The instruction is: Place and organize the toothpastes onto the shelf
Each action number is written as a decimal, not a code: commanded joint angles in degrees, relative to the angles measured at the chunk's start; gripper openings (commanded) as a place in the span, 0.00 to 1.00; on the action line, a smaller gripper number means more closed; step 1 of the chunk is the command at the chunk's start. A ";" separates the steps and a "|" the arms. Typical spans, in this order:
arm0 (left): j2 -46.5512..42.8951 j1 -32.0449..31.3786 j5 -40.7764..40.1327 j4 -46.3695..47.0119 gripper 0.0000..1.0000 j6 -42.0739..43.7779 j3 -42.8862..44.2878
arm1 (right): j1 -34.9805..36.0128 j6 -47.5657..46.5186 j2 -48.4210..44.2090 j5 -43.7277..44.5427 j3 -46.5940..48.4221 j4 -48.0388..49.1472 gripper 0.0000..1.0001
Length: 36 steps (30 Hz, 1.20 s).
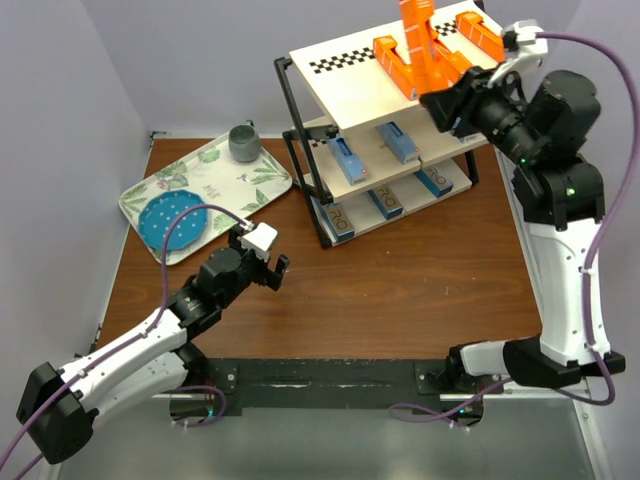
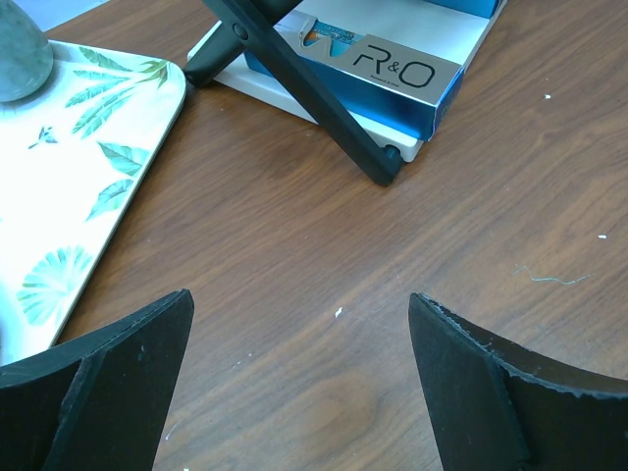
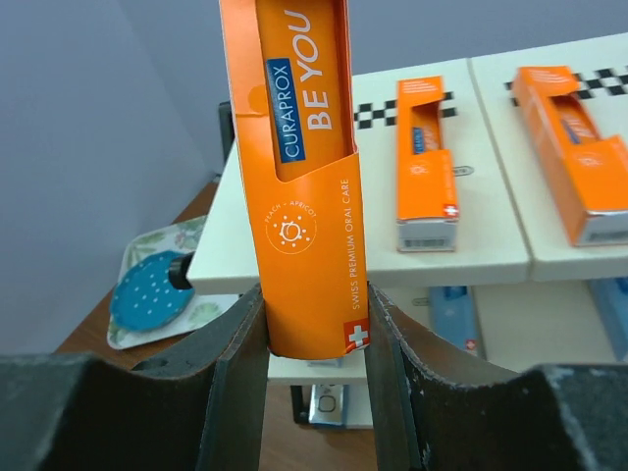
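Right fingers [image 3: 240,392] are clenched on the lower end of an orange carton [image 3: 304,196]. It stands upright, lifted over the top board of the shelf [image 1: 350,95]. Lying flat on that top board are three other orange cartons, side by side with gaps between them. The middle board has three blue cartons [image 1: 347,158]. On the bottom board there's a silver-white carton [image 2: 392,69] marked R&O at the left end, with bluish cartons [image 1: 385,203] to its right. Left fingers [image 2: 108,383] are spread wide with nothing between them, low over the brown surface [image 1: 400,290], between the leaf-print tray [image 1: 225,180] and the shelf's front-left foot. The tray carries a blue dotted disc [image 1: 172,222] and a grey cup [image 1: 243,142].
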 commanded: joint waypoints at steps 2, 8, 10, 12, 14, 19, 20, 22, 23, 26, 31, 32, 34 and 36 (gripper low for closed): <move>-0.34 0.17 0.39 2.00 0.96 -0.56 2.17 | 8.64 0.14 4.95 2.73 6.02 -0.35 0.25; -0.60 0.17 0.31 2.00 0.96 -0.56 2.35 | 15.94 -2.49 9.88 9.84 12.09 -5.63 0.26; -0.78 0.17 0.22 1.91 0.96 -0.47 2.26 | 17.09 -3.02 11.11 13.27 13.05 -6.69 0.27; -0.78 0.17 0.22 1.91 0.96 -0.47 2.26 | 18.50 -3.55 11.73 15.91 13.32 -8.01 0.27; -0.78 0.17 0.31 1.91 0.96 -0.47 2.35 | 19.38 -3.81 12.87 18.20 14.20 -9.50 0.27; -0.69 0.17 0.48 1.91 0.96 -0.47 2.43 | 20.53 -4.34 14.28 21.63 15.08 -10.39 0.33; -0.69 0.17 0.48 1.91 0.96 -0.47 2.43 | 20.62 -4.43 14.46 21.81 15.08 -10.30 0.34; -0.69 0.17 0.66 1.91 0.96 -0.47 2.35 | 20.79 -4.52 15.07 21.90 15.08 -9.95 0.38; -0.69 0.17 0.66 1.83 0.96 -0.47 2.43 | 20.88 -4.52 15.16 21.99 15.08 -9.77 0.40; -0.78 0.17 0.66 1.74 0.96 -0.39 2.43 | 20.97 -4.34 15.51 22.25 14.64 -8.98 0.46; -0.95 0.17 0.57 1.65 0.96 -0.30 2.52 | 21.14 -3.64 15.42 22.16 12.80 -6.35 0.54; -1.04 0.17 0.57 1.56 0.96 -0.30 2.52 | 21.23 -3.46 15.42 22.25 12.71 -6.17 0.54; -1.13 0.17 0.48 1.56 0.96 -0.30 2.43 | 21.32 -3.29 15.34 22.34 12.36 -5.29 0.55; -1.30 0.17 0.31 1.47 0.96 -0.21 2.43 | 21.41 -3.11 14.99 22.42 11.40 -4.41 0.52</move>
